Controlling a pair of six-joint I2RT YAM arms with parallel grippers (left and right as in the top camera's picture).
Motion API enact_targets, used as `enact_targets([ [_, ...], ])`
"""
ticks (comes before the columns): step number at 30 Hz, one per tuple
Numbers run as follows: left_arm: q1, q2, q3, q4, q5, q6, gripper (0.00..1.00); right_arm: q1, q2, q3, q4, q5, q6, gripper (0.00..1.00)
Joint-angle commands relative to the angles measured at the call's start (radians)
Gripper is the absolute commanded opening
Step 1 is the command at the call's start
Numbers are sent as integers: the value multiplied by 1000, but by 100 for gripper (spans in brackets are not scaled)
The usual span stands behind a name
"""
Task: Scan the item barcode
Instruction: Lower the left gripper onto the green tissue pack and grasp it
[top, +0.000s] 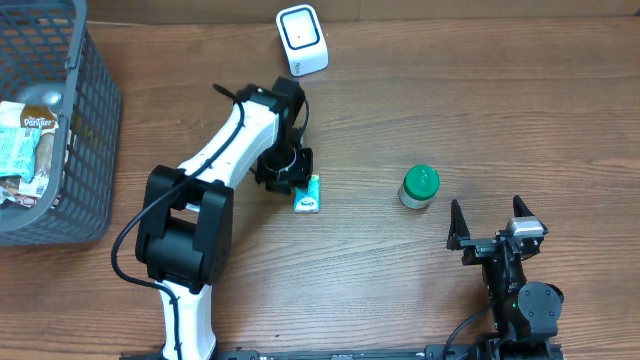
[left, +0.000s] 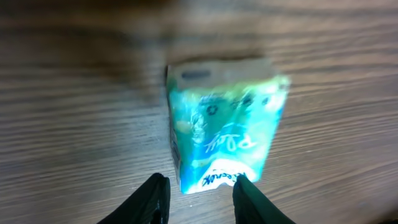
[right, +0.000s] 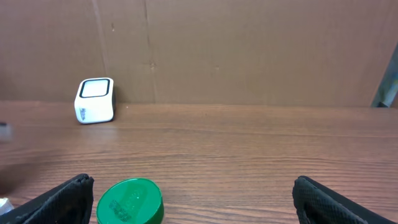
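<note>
A small teal and white tissue packet (top: 307, 193) lies flat on the wooden table just right of my left gripper (top: 288, 172). The left wrist view shows the packet (left: 224, 130) blurred, straight ahead of my left gripper (left: 200, 198). That gripper is open: the left finger stands clear of the packet and the right finger (left: 249, 199) overlaps its near corner. The white scanner (top: 301, 40) stands at the table's back, near the middle. My right gripper (top: 490, 225) is wide open and holds nothing.
A jar with a green lid (top: 419, 186) stands just ahead and left of the right gripper (right: 193, 190), seen as the green lid (right: 129, 202) by its left finger. A grey wire basket (top: 95, 120) with packaged goods fills the far left. A cardboard wall backs the table.
</note>
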Motion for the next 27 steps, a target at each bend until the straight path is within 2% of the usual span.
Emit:
enact_targets([
  [1,1,3,-44,25,31,-23,36,6,-6,-11,7,-2,-3,100],
  [27,14,3,-84,146,3,-31,34,6,-6,-11,7,-2,-3,100],
])
